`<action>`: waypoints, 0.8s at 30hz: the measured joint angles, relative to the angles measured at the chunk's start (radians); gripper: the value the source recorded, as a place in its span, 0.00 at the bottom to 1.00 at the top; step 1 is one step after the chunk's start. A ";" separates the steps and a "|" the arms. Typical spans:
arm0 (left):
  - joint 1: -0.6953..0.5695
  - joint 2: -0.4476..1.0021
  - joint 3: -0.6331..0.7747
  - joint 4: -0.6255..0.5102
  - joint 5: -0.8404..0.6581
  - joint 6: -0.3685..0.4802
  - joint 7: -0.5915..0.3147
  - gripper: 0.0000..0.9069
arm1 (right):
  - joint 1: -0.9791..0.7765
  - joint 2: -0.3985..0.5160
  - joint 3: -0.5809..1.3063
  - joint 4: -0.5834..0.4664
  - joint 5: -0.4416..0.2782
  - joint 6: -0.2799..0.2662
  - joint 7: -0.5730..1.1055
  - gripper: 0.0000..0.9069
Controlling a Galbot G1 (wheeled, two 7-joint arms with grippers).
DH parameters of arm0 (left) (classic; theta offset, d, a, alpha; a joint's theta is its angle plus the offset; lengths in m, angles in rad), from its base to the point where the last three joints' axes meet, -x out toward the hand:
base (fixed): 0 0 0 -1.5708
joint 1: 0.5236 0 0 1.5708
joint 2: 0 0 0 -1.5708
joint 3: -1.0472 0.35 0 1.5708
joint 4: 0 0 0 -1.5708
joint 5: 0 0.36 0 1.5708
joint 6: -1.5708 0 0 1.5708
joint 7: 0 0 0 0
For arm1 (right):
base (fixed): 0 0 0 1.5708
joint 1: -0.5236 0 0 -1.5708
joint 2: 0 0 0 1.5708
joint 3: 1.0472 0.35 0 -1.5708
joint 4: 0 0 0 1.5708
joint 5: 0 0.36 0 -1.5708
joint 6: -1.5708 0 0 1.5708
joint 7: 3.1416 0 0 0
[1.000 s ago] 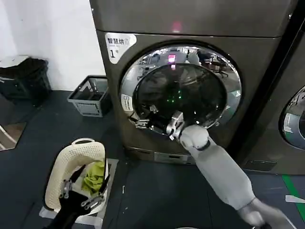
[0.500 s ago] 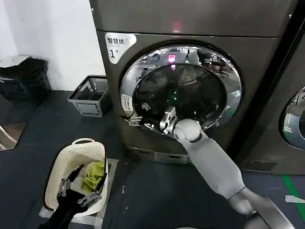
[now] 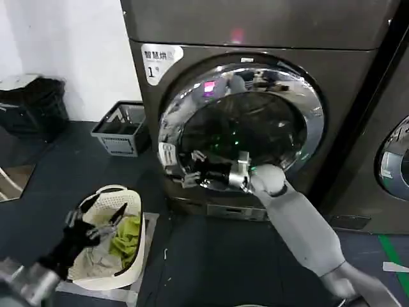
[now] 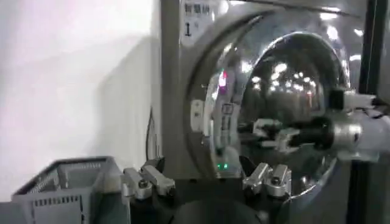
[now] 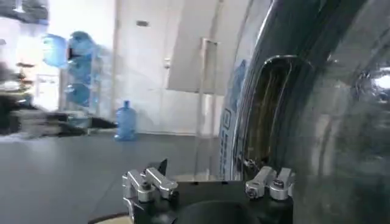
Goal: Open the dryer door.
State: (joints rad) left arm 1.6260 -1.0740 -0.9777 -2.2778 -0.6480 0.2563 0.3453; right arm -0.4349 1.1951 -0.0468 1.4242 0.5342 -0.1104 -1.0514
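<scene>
Nearest you, the left pincer [image 3: 96,214] hovers with its fingers spread and empty over the cream laundry basket [image 3: 131,256] on the floor, well clear of the work; leave it parked there. Beyond it, the right pincer [image 3: 192,167] reaches across the dryer door [image 3: 249,121] to the door's left edge, low down beside the small white sticker [image 3: 167,153]; its fingers look parted around that edge, though you cannot tell from here whether they truly bear on it. The chrome rim looks lifted a little off the dryer [image 3: 255,38] on that side, so I judge the latch has let go and the swing is only beginning. Draw the rim outward along the arc of the hinge on the far side, slowly, keeping the wrist turning with the door so the fingers don't slide off the polished metal. By count: one dryer marked "1", one door to open, one neighbouring machine [image 3: 393,160] at the right, one cream basket, one grey crate [image 3: 121,128] by the wall, two pincers
</scene>
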 joint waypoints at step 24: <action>-0.648 0.345 0.586 0.561 -0.198 -0.138 0.156 1.00 | -0.416 -0.183 0.428 0.309 -0.056 0.041 -0.410 1.00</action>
State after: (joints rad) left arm 0.9780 -0.7294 -0.3917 -1.7169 -0.8460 0.1187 0.5018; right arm -0.8505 1.0117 0.3809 1.7332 0.4779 -0.0698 -1.4619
